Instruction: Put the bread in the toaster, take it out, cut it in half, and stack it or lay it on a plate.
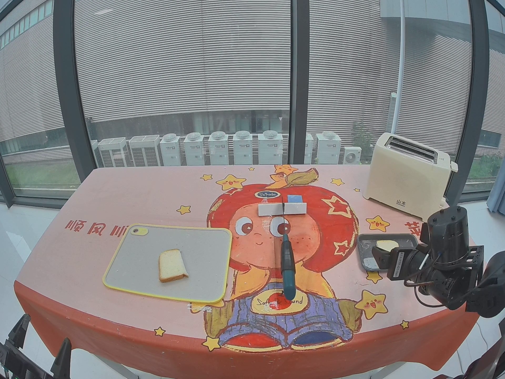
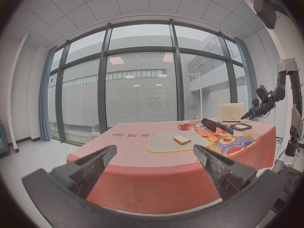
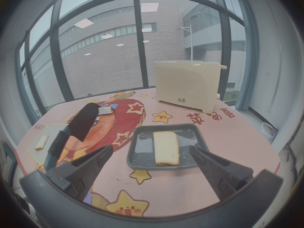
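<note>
Two bread halves: one on the cutting board, one in the tray. Toasting and cutting look done, plating half done.
left gripper [image 2: 154, 147]: off the near edge of the worktop [image 1: 131, 196], well left of the knife [image 1: 287, 261]; jaws spread wide, nothing between them.
cutting board [image 1: 131, 259]: flat on the worktop, just left of the knife.
board half [image 1: 172, 265]: flat near the board's middle, left of the knife, touching nothing else.
knife: mid-worktop, handle toward the robot, dark blade end by a small grey block [image 1: 282, 209].
tray [image 1: 402, 239]: near the knife, on its right.
tray half [image 3: 166, 148]: flat in the tray's middle, bare tray on either side.
toaster [image 1: 407, 175]: right of the knife and farther back, by the window.
right gripper [image 3: 151, 149]: right of the knife, raised at the tray's near side; jaws parted, empty.
step in hand (judged): carry the board half over to the tray.
doing it well: come down from above with jaws across the narrow width. Pinch lightly, since toast crumbles. Lift well clear of the knife on the crossing. Set it square on the tray half or on the bare strip beside it, and let go low.
view against view: the head view gives the toaster's slots from above, with no bread standing out of them, where the right wrist view gives the toaster's side wall. The right wrist view gives the whole tray half, which the right gripper partly covers in the head view. The left wrist view gives the right gripper side-on, well up off the worktop.
</note>
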`<state>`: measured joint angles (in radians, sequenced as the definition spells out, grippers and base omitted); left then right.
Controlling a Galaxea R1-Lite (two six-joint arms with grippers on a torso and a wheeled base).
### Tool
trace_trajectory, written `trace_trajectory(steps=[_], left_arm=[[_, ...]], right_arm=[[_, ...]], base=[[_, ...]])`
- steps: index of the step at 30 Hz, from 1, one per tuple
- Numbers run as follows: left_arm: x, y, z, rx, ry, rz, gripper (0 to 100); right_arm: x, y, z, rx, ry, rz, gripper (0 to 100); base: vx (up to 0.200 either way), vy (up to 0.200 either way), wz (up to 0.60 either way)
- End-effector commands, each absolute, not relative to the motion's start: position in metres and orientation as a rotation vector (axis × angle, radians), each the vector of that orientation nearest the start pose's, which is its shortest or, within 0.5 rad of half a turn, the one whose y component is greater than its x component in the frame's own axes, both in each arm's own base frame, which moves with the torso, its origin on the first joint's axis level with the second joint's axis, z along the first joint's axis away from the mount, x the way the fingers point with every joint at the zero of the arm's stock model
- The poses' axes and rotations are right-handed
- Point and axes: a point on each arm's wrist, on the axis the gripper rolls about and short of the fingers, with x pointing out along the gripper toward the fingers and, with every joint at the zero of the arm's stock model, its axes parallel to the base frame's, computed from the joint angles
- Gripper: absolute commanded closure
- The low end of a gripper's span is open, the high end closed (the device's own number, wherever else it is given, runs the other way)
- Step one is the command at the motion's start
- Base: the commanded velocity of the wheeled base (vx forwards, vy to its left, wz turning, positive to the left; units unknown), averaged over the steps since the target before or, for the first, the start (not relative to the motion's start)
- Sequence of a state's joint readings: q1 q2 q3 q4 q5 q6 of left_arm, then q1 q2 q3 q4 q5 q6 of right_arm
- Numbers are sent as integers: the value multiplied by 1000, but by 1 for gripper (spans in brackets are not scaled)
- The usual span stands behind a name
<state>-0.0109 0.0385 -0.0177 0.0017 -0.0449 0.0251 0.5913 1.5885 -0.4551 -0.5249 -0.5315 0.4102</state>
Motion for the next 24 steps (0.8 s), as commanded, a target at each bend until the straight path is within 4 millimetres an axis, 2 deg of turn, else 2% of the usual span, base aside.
trace_trajectory(steps=[1, 10, 24], left_arm=[[-20, -1, 76, 24, 41, -57, 0], [-20, -1, 76, 24, 41, -57, 0], [-20, -1, 76, 24, 41, -57, 0]], right_arm=[[187, 121, 127, 84, 478, -3, 0], [176, 131, 132, 64, 462, 74, 0], [172, 136, 131, 45, 467, 107, 0]], base=[[0, 0, 0], [0, 178, 0], [0, 200, 0]])
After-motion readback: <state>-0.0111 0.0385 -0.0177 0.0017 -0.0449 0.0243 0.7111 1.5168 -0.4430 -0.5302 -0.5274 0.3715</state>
